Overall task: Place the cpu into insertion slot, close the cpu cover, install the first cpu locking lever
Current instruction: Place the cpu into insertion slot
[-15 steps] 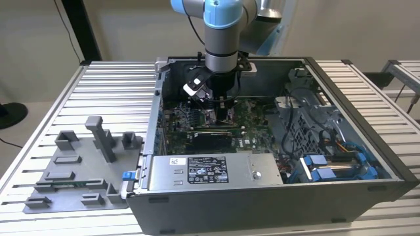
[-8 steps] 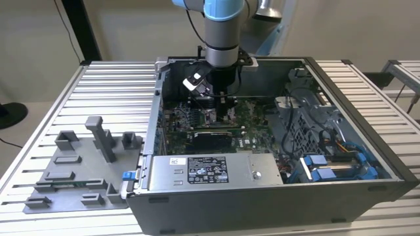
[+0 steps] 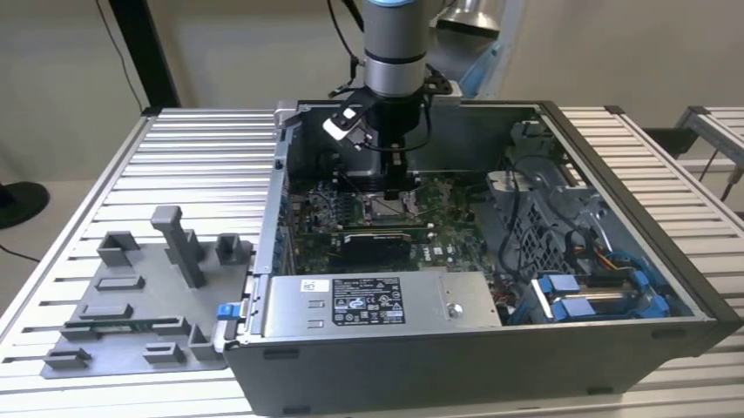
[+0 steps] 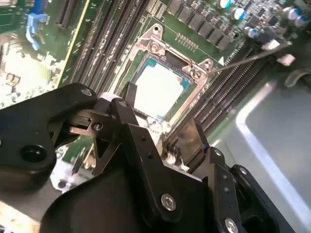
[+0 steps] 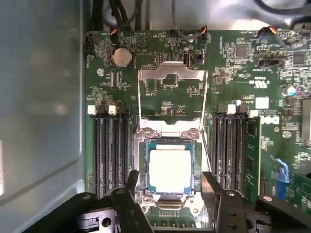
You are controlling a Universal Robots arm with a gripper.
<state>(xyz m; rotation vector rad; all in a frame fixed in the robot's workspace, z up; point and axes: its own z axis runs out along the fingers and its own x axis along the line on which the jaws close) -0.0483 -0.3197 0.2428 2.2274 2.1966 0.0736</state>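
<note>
My gripper (image 5: 170,177) hangs low over the green motherboard (image 5: 233,73), inside the open computer case (image 3: 465,348). My fingers (image 5: 130,187) are spread wide and pinch nothing. The cpu (image 5: 169,168) lies flat in the insertion slot (image 5: 198,165), its silvery top facing up, and it sits between my two fingertips without touching either; one finger stands just beside each of two opposite sides of the slot. The slot is near the middle of the board, between two banks of long dark memory slots (image 5: 109,145).

The cpu cover (image 5: 146,74) is swung open off the slot. It reaches from its hinge at the slot's rim towards the board edge where the cable plugs sit, and bare board shows through its window.

In the second wrist view a thin locking lever (image 4: 245,57) runs out from one corner of the slot, unlatched.
</note>
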